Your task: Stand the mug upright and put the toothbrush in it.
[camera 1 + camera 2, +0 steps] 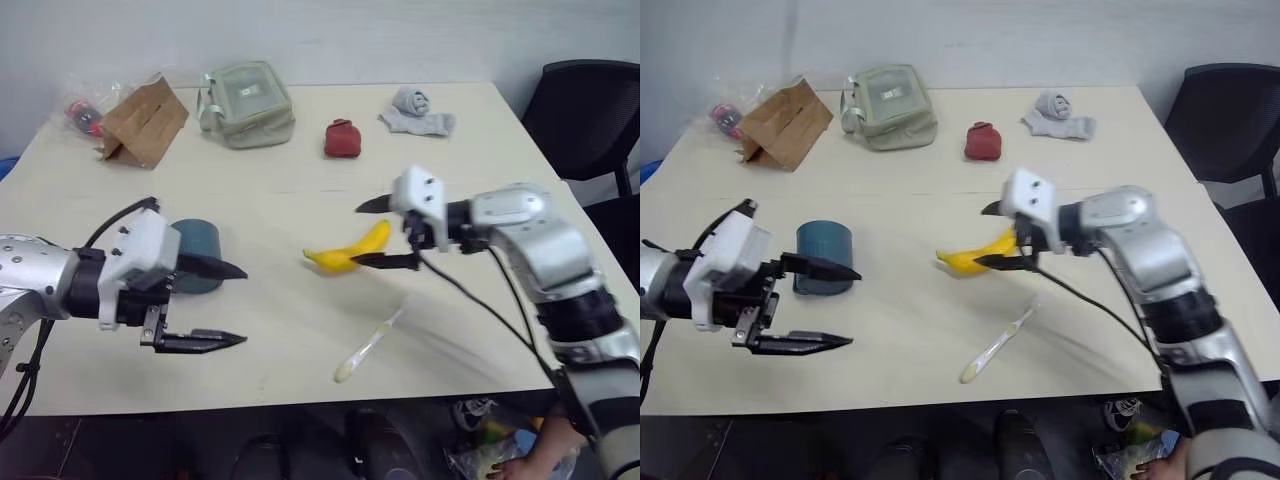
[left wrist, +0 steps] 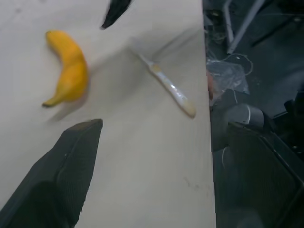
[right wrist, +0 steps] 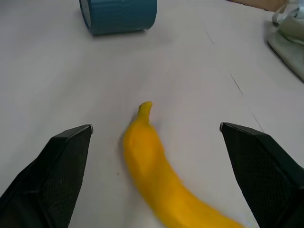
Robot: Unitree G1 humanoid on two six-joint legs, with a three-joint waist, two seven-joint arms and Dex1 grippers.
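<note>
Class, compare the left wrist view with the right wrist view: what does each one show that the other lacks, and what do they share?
Only the left wrist view: the toothbrush lying near the table's edge, and the floor clutter beyond that edge. Only the right wrist view: the mug on its side, and part of a pale green bag. Shared: the banana and the light table.

Both arms reaching in from the sides, pointing toward each other. Left tool (image 1: 232, 305) held low with its two black fingers wide apart, holding nothing. Right tool (image 1: 366, 233) also wide apart and empty, tipped a little downward.
</note>
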